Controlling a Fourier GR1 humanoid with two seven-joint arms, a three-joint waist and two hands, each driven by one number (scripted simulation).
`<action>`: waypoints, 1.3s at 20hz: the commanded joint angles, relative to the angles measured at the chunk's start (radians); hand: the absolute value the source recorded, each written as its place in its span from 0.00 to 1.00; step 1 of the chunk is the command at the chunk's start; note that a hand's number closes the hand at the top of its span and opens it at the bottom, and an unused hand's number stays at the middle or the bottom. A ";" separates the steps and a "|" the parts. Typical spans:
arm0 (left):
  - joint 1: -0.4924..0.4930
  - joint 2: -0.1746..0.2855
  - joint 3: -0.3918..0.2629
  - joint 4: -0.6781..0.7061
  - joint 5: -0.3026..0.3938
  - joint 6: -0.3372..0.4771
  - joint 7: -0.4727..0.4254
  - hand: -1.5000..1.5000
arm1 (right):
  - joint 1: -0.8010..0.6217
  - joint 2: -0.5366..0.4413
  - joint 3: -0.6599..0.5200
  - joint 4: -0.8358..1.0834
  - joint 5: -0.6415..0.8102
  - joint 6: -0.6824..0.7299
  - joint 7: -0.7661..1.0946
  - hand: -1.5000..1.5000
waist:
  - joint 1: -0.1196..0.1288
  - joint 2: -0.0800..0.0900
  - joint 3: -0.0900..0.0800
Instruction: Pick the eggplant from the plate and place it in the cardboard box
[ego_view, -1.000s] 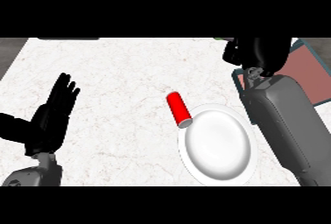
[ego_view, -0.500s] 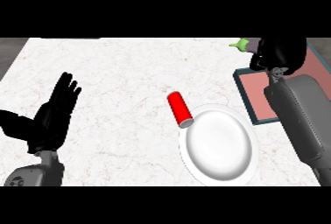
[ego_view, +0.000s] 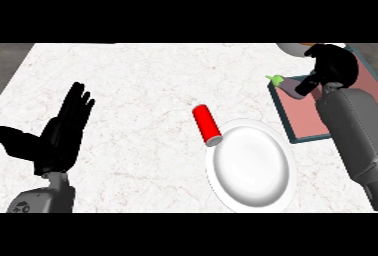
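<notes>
While my right hand (ego_view: 336, 65) curls its black fingers round the eggplant (ego_view: 289, 89), the fruit shows at the far left corner of the cardboard box (ego_view: 281, 111); its body is a dull purple-grey, rounded and smooth, and its small bright green stem pokes out past the box's rim, over the counter (ego_view: 148, 75); whether it touches the box's floor I cannot tell. That box is a shallow rectangle with a dark teal rim and a flat pinkish bottom, partly hidden by my grey forearm (ego_view: 354, 135), which is a matte, tube-like shape coming up along the right edge. Just left of the box lies the plate (ego_view: 251, 165), glossy white, round with a soft shine across its middle, and bare; a red cylinder (ego_view: 207, 125) lies on its side with its pale open end touching the plate's upper-left rim. Under everything, the counter is pale stone with faint reddish veins. Well apart at the left, my left hand (ego_view: 63, 132) rests with fingers straight and spread, pointing up, thumb out to the side, holding nothing.
</notes>
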 joint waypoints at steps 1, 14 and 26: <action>0.020 -0.003 -0.021 -0.026 -0.011 -0.007 -0.004 0.50 | 0.008 0.000 -0.043 0.010 -0.002 -0.217 -0.113 0.00 | 0.003 0.000 0.001; 0.019 0.005 0.014 -0.010 -0.006 0.009 -0.001 0.50 | 0.005 0.111 -0.350 -0.236 -0.458 -0.387 -0.301 0.00 | -0.026 -0.010 0.001; 0.010 0.005 0.023 -0.018 0.002 0.005 0.016 0.50 | 0.321 0.097 -0.506 -0.509 -0.746 -0.326 -0.504 0.00 | -0.029 -0.009 -0.001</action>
